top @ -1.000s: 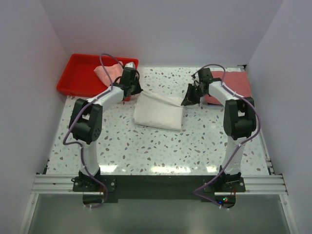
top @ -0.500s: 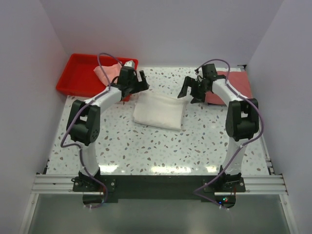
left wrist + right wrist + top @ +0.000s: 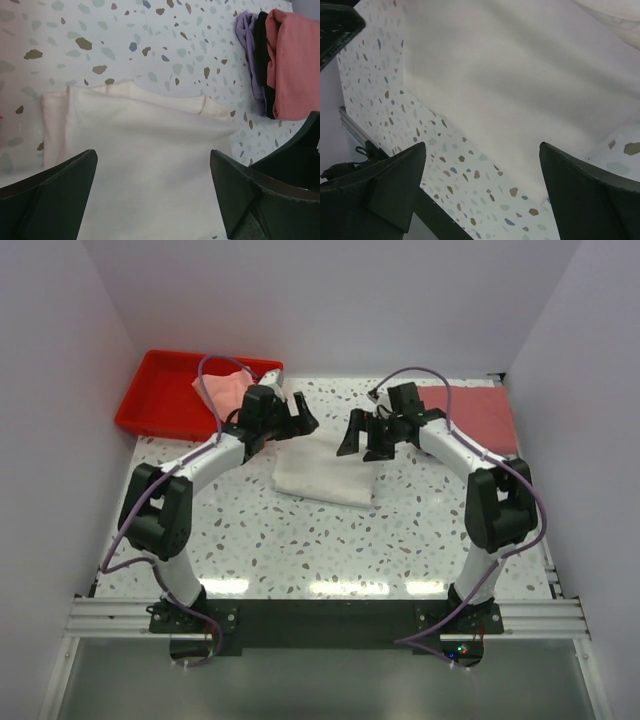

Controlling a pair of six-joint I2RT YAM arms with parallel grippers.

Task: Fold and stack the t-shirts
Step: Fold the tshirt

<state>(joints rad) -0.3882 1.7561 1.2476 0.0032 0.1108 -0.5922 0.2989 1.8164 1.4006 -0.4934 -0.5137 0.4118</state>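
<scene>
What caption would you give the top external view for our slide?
Open left gripper and open right gripper hover above a folded white cloth t-shirt on the speckled terrazzo table.

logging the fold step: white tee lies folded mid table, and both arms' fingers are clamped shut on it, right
No. The left fingers and right fingers stand open, holding nothing; both wrist views show it. The white tee does lie folded mid table.
</scene>
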